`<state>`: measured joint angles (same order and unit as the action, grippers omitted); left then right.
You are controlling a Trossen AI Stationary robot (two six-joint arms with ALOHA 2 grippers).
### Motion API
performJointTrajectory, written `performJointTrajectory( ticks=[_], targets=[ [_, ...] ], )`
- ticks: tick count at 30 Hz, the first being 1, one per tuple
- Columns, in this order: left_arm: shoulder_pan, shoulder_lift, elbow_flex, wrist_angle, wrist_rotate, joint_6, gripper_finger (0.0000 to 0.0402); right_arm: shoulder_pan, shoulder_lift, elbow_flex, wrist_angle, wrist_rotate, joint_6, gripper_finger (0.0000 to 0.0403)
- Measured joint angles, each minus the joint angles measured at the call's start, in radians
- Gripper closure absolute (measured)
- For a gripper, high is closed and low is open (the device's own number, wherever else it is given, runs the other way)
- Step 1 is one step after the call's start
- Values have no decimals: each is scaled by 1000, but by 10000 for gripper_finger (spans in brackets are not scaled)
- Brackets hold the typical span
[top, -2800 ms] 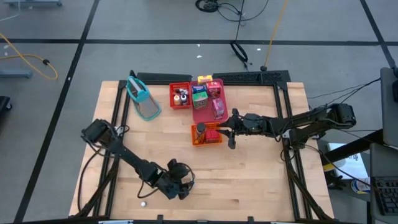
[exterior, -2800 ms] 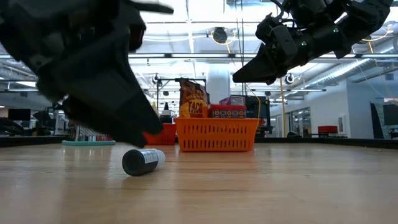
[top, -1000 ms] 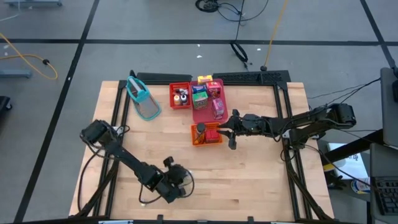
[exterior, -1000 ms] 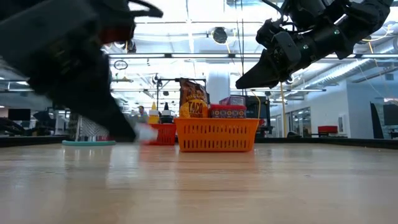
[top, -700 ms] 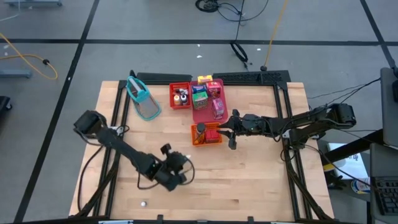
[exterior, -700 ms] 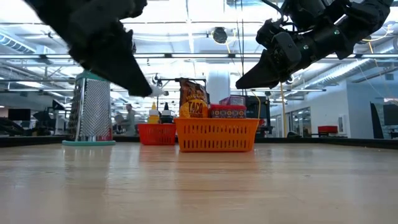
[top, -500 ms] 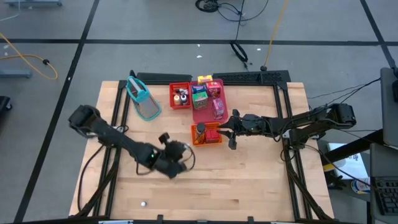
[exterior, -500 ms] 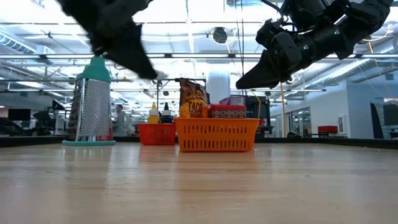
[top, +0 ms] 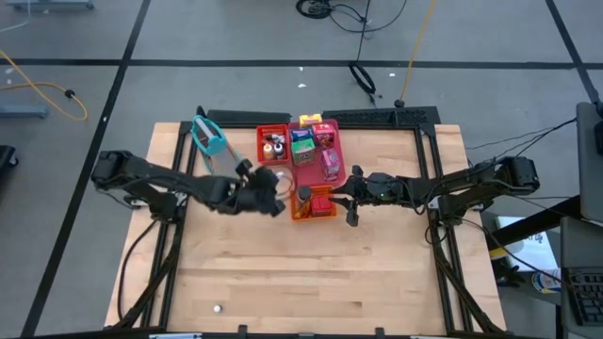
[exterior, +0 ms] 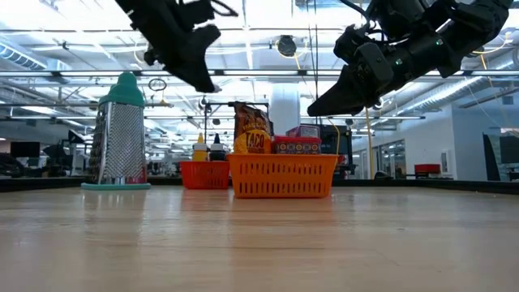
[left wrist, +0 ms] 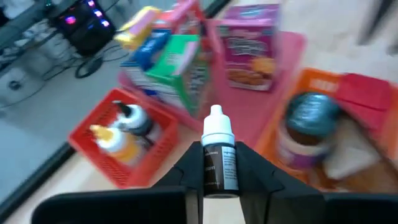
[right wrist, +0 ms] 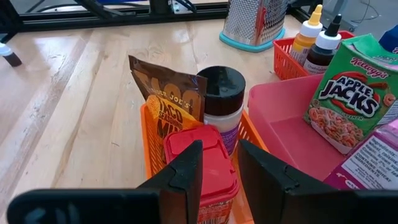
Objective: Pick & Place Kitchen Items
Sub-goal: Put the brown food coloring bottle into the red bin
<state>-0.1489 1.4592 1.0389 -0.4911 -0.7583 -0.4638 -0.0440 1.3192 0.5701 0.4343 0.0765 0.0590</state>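
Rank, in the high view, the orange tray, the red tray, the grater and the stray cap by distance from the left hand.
From the left hand, shut on a small bottle:
1. Orange tray, just to its right.
2. Red tray, just behind it; close to the first.
3. Grater, back-left corner.
4. Stray cap, front edge, far off.

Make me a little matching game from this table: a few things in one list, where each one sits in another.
Things:
1. small black dropper bottle with white cap
2. brown taco seasoning packet
3. green Apple Jacks cereal box
4. yellow squeeze bottle

Places:
A. pink tray
B. red tray
C. left claw
D. orange tray

Pairs: 1-C, 2-D, 3-A, 4-B
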Motion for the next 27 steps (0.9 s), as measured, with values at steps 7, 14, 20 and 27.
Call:
performJointTrajectory(
  ticks=[7, 14, 20, 27],
  targets=[
    [173, -9, 0, 28, 5, 111, 340, 0, 0, 0, 2, 0, 0, 310],
    [348, -9, 0, 38, 82, 147, 336, 0, 0, 0, 2, 0, 0, 310],
    [462, -9, 0, 121, 171, 189, 336, 0, 0, 0, 2, 0, 0, 310],
    [546, -9, 0, 211, 214, 206, 335, 0, 0, 0, 2, 0, 0, 310]
  ],
)
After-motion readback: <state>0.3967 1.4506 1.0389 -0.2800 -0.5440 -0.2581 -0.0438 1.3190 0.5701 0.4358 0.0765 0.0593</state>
